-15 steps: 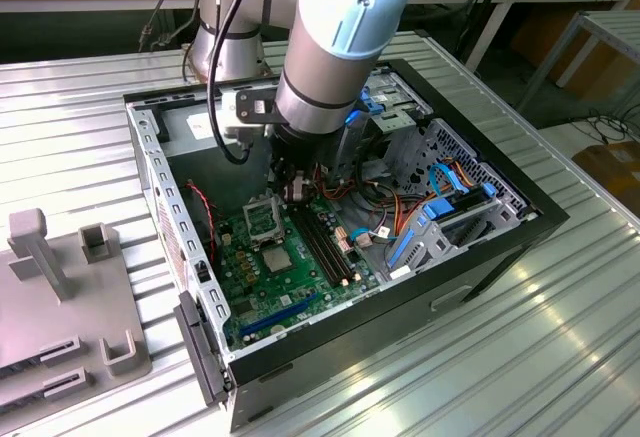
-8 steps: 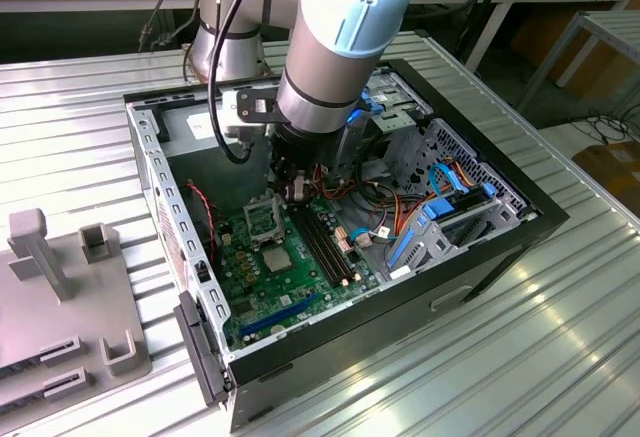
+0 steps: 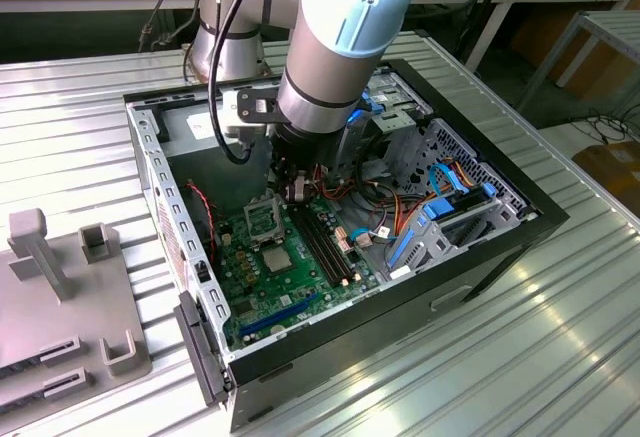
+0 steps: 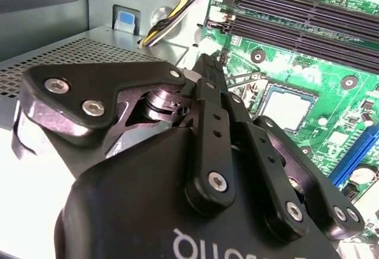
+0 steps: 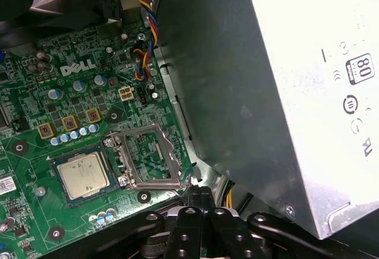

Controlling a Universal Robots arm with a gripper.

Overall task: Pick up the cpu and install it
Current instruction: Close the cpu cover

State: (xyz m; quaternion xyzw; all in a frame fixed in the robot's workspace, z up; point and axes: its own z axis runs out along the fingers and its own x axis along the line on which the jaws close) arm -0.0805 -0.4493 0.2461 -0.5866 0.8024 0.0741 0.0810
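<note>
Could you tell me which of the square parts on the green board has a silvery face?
The cpu: its face is solid silvery metal, whereas the metal frame beside it is hollow.

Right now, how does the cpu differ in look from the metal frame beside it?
The cpu is a solid silvery-grey face with a green rim; the metal frame is hollow, board showing through. The cpu sits in a dark surround; the frame has none. Both are square, on the motherboard.

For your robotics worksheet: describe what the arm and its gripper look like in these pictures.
The arm is made of thick silver-grey tubes with rounded light-blue joint caps, and a black cable runs down beside it. The gripper is black, built from flat linkage bars pinned with silver screws, under a black bracket.
</note>
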